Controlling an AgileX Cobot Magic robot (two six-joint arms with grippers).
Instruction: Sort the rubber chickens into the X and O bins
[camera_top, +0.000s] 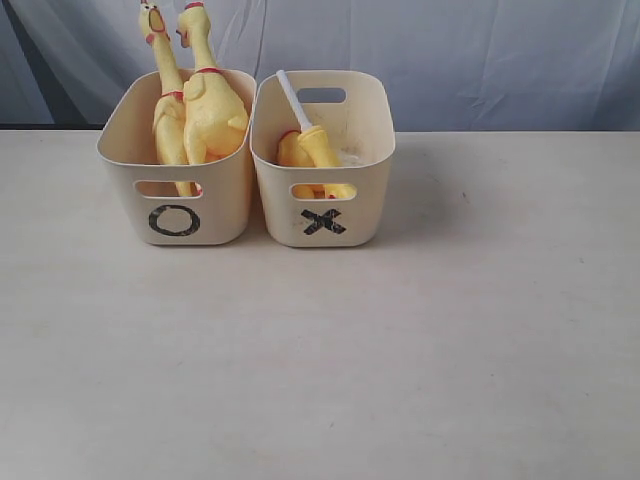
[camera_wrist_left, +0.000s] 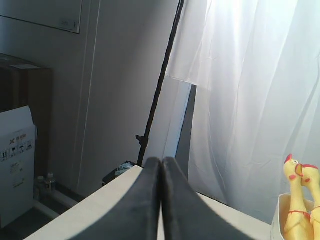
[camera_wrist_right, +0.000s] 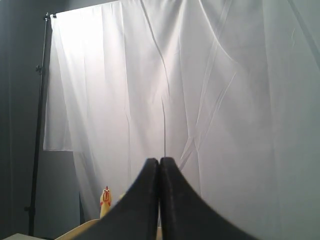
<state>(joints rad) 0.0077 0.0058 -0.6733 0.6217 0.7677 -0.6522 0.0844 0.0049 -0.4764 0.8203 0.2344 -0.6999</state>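
Two cream bins stand side by side at the back of the table. The O bin (camera_top: 130, 170) on the left holds long rubber chickens (camera_top: 212, 105) standing upright, heads above the rim. The X bin (camera_top: 365, 190) on the right holds a shorter chicken with a white stick (camera_top: 293, 98) and another yellow body beside it. Neither gripper shows in the exterior view. My left gripper (camera_wrist_left: 161, 161) is shut and empty, with a chicken head (camera_wrist_left: 296, 172) far off to its side. My right gripper (camera_wrist_right: 159, 161) is shut and empty, a chicken head (camera_wrist_right: 105, 198) showing behind it.
The pale table (camera_top: 320, 360) stretches wide in front of the bins. A white curtain (camera_wrist_right: 200, 90) hangs behind. A black stand pole (camera_wrist_left: 160, 90) and a cardboard box (camera_wrist_left: 17, 150) stand off the table's left side.
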